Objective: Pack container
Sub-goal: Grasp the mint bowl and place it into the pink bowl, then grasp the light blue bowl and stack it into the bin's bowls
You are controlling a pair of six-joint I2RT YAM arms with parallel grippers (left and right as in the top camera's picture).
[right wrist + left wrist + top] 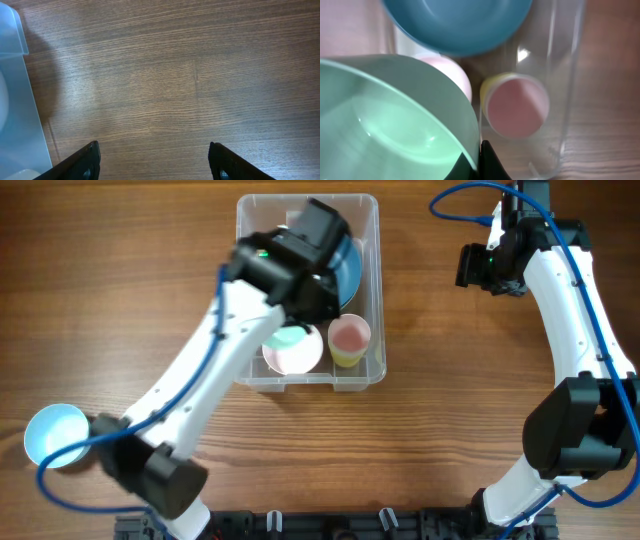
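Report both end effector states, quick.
Left end effector: closed on the green bowl, at its rim.
Right end effector: open, empty, above the table.

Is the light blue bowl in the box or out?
Out. The light blue bowl sits on the table, far left of the container, not inside it.

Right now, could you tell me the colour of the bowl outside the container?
The bowl is light blue, best seen in the overhead view.
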